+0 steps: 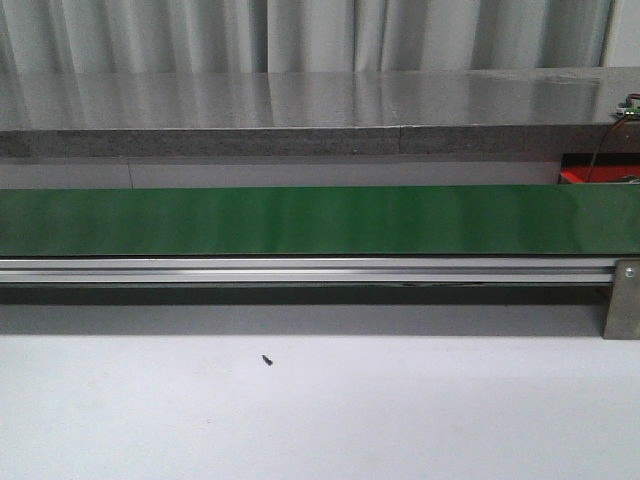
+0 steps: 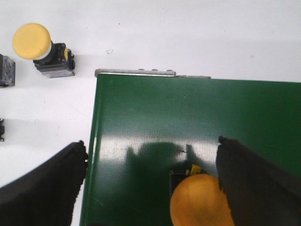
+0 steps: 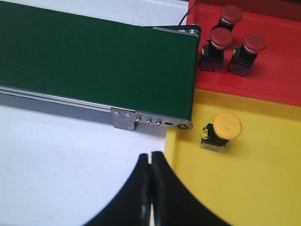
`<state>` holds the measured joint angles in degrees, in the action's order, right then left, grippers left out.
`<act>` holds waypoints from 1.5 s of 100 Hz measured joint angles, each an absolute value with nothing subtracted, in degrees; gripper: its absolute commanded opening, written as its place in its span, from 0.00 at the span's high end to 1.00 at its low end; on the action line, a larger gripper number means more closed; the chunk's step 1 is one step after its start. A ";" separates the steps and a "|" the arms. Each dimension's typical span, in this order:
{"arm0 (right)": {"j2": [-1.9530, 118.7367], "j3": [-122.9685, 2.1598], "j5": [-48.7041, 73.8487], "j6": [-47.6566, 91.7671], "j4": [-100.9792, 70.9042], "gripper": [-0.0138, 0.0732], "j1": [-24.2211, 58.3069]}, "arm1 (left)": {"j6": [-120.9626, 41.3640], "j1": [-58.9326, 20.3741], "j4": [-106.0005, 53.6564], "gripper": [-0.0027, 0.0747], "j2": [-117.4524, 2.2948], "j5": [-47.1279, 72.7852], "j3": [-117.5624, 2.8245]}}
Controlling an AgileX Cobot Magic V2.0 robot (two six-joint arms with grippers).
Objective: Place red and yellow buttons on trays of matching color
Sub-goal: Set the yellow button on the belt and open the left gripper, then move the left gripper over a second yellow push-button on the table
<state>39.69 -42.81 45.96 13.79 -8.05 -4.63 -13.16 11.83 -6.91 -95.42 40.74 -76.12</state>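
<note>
Left gripper [image 2: 153, 188] is spread wide, empty, over the green conveyor belt [image 2: 197, 113]; a yellow button [image 2: 200, 200] stands cap-up between the fingers, beside the right one. Right gripper [image 3: 151, 188] is closed, empty, at the yellow tray [image 3: 244, 179] rim.

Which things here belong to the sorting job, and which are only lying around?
Job:
yellow button on the belt
yellow button on the table
red buttons
yellow button in its tray
red tray
yellow tray
conveyor belt

Lying about:
small dark speck
grey ledge
</note>
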 measured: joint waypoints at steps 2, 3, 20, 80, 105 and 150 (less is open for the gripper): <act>39.69 -42.81 45.96 13.79 -8.05 0.92 -4.63 | -13.16 11.83 -7.18 0.25 -95.05 40.70 -76.12; 39.69 -42.81 45.96 13.79 -8.05 0.92 -4.63 | -13.16 11.83 -7.16 0.25 -94.81 40.70 -76.12; 39.69 -42.81 45.96 13.79 -8.05 0.92 -4.63 | -13.16 11.69 -7.55 0.25 -93.59 40.70 -78.38; 39.69 -42.81 45.96 13.79 -8.05 0.92 -4.63 | -13.26 25.83 -4.62 0.25 -96.45 37.90 -82.87; 39.69 -42.81 45.96 13.79 -8.05 0.92 -4.63 | -13.26 32.12 -3.55 0.25 -101.76 30.90 -82.87; 39.69 -42.81 45.96 13.79 -8.05 0.92 -4.63 | -13.26 32.44 -2.12 0.25 -115.68 30.86 -90.48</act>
